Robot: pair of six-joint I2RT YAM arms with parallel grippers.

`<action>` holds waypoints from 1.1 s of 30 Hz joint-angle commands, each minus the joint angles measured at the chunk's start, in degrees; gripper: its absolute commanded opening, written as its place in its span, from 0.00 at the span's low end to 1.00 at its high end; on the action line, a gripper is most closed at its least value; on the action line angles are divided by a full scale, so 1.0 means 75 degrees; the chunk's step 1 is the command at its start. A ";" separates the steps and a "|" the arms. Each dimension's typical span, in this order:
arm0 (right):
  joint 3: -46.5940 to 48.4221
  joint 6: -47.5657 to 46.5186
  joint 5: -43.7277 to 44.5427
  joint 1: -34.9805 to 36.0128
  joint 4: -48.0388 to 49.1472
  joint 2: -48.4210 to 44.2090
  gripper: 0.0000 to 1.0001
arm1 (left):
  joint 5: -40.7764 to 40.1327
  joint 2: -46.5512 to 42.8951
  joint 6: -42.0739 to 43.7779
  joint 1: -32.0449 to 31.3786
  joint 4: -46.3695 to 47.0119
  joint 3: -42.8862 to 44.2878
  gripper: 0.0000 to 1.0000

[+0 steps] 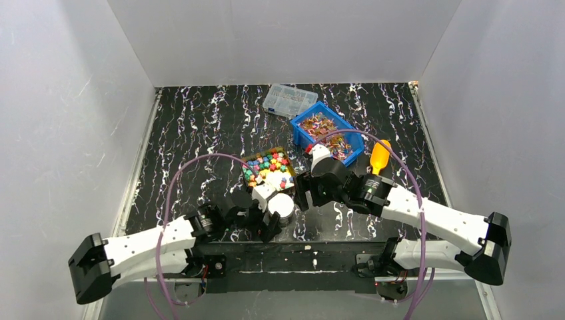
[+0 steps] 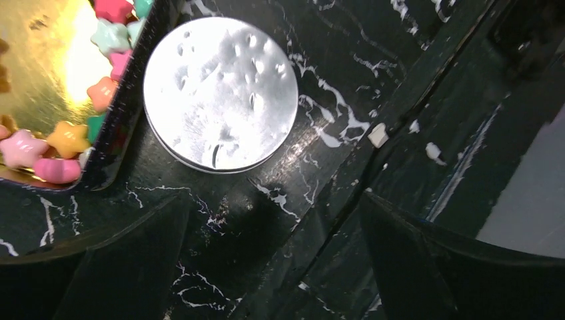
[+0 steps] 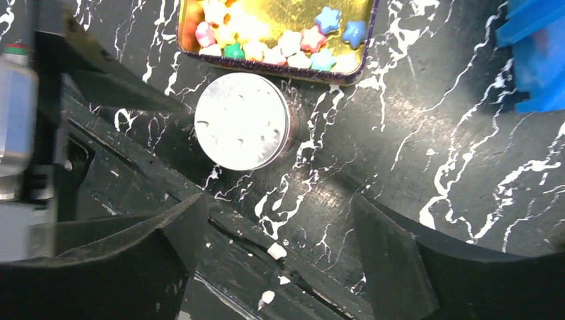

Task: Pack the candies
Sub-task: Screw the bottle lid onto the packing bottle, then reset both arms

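Top view: candies [image 1: 268, 167] lie in a gold tray [image 1: 244, 162] and a blue bin [image 1: 300, 140]; a silver tin [image 1: 284, 207] stands just beside the tray.
Left wrist: left tool [image 2: 273, 200] spread wide, empty, tin ahead of its fingers.
Right wrist: right tool [image 3: 278, 200] wide apart, holding nothing, over the table [image 3: 433, 133].

Laboratory robot test cell: plain white panel walls [image 1: 286, 40] enclose a black marbled counter [image 1: 200, 127], with left arm [image 1: 153, 243] and right arm [image 1: 433, 213] bolted at its near edge
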 commanded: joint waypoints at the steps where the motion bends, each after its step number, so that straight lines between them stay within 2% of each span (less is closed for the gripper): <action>1: 0.0753 -0.0393 0.0366 -0.0133 -0.0204 0.0104 0.93 | -0.0575 -0.0678 -0.0756 0.0009 -0.1558 0.0926 0.98; 3: 0.0967 -0.0491 0.0436 -0.0179 -0.0283 0.0153 0.98 | -0.1055 -0.0677 -0.0882 0.0025 -0.2319 0.1515 0.98; 10: 0.1747 -0.0882 0.0582 -0.0623 -0.0708 0.0436 0.98 | -0.1963 0.0149 -0.0882 0.0042 -0.4795 0.4129 0.98; 14: 0.2142 -0.1200 0.0189 -0.1409 -0.0823 0.0673 0.98 | -0.2112 0.0563 -0.0617 0.0179 -0.5478 0.5191 0.98; 18: 0.2489 -0.1459 -0.0354 -0.2282 -0.0935 0.0837 0.99 | -0.1844 0.0855 -0.0340 0.0668 -0.5896 0.6050 0.98; 26: 0.3068 -0.1713 -0.1057 -0.3761 -0.1146 0.0991 0.98 | -0.1419 0.0787 -0.0293 0.2550 -0.5891 0.6692 0.98; 33: 0.2744 -0.1750 -0.1981 -0.5656 -0.1084 0.0537 0.99 | -0.0871 0.0457 -0.0704 0.4719 -0.5571 0.6347 0.98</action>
